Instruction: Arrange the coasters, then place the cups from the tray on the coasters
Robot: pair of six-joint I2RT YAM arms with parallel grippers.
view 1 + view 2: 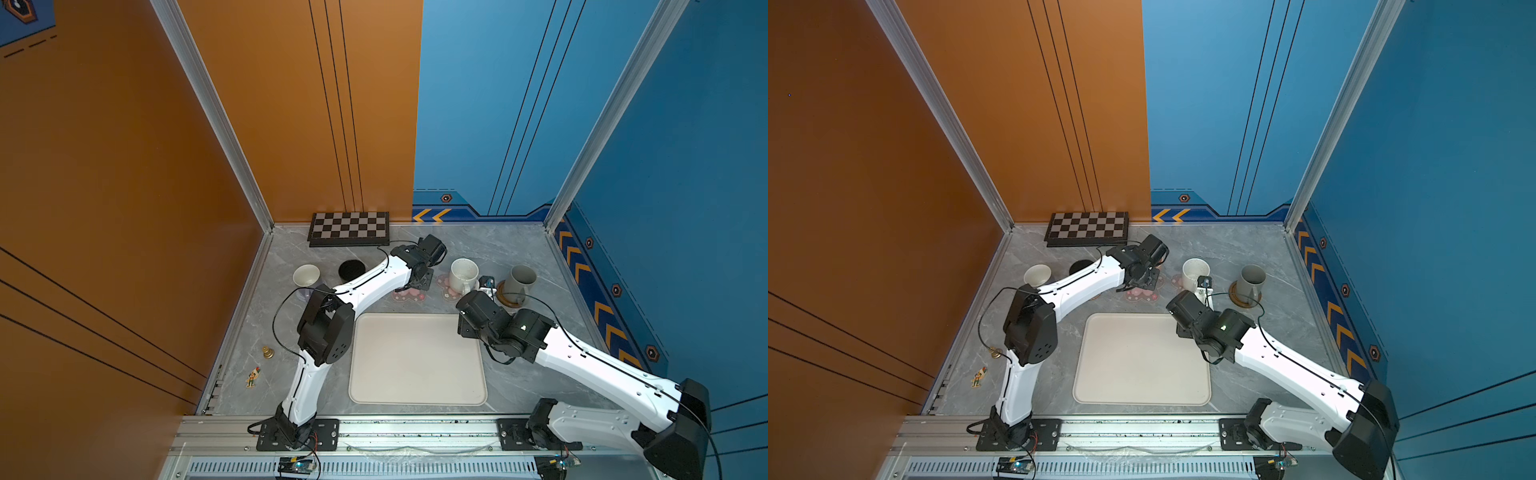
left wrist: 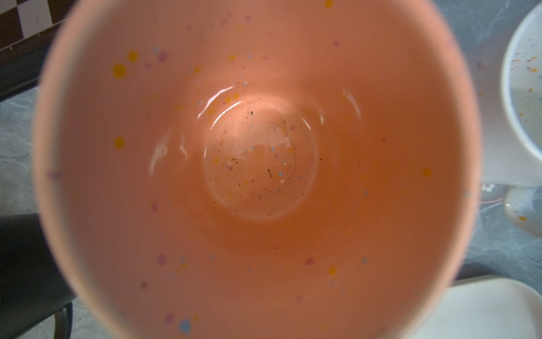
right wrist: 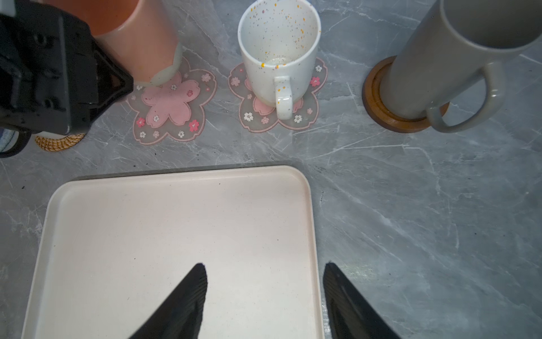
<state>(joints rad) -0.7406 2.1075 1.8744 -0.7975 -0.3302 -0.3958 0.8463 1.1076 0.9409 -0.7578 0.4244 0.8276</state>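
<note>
step in hand, i judge: seating the last cup. the left gripper [image 1: 419,281] is closed on the orange cup [image 3: 137,44], whose base is at the far lobe of the free pink coaster [image 3: 173,105] just under the hand, off-centre and seemingly tilted. the tray [image 3: 176,229] holds no cups; the right gripper [image 3: 264,296] hangs over its corner, jaws apart, empty. ahead of it the white cup [image 3: 278,52] and grey cup [image 3: 434,64] are seated. the next move calls for drawing the cup tray-ward to centre, levelling, then letting go.
</note>
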